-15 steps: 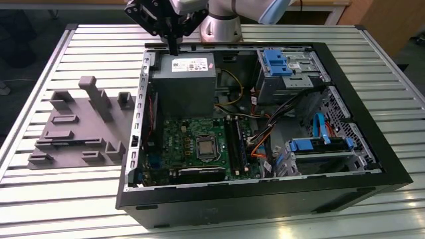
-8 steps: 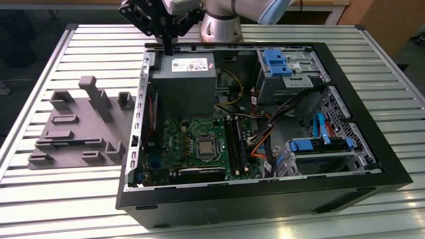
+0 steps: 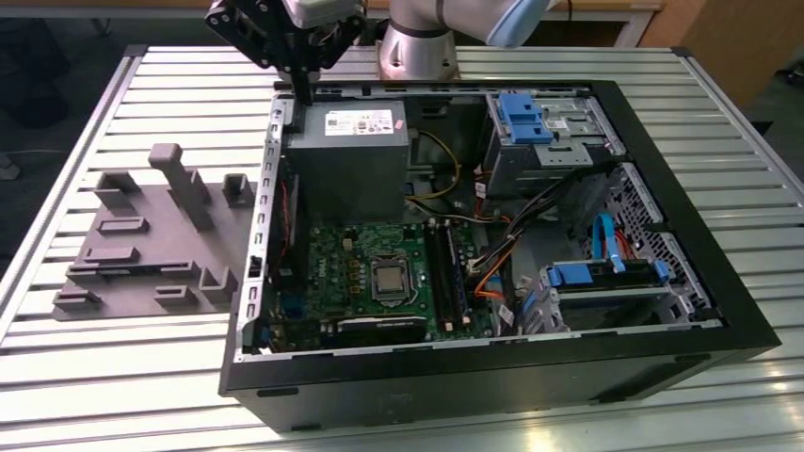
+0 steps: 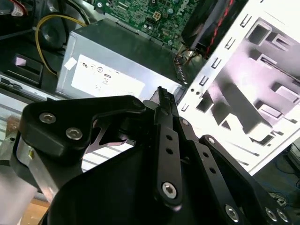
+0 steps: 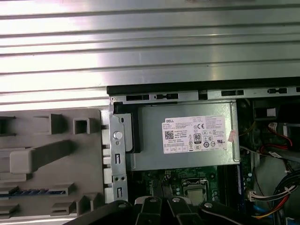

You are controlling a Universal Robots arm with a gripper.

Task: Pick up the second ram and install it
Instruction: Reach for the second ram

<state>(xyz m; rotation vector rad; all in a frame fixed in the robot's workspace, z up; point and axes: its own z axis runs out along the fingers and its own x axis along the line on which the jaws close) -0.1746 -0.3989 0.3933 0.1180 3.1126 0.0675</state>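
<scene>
My gripper [image 3: 304, 99] hangs over the back corner of the open computer case [image 3: 703, 311], at the exterior view's left, just above the grey power supply [image 3: 349, 155]. Its black fingers [image 4: 168, 136] stand pressed together, and I see nothing between them. In the first wrist view the gripper [image 5: 161, 204] sits over the edge of the green motherboard [image 5: 187, 180]. A thin dark strip with a bluish face, the second ram [image 5: 33, 192], lies in a groove of the grey holder tray [image 5: 28, 136], off to the side of the gripper. The motherboard's long black memory slots [image 3: 443, 273] lie inside the case.
The grey holder tray [image 3: 126, 282] with raised blocks lies on the ribbed metal table [image 3: 126, 395], at the exterior view's left of the case. Blue drive brackets [image 3: 522, 118], cables [image 3: 490, 273] and a drive cage crowd the case's other side. The arm's base [image 3: 421, 47] stands behind the case.
</scene>
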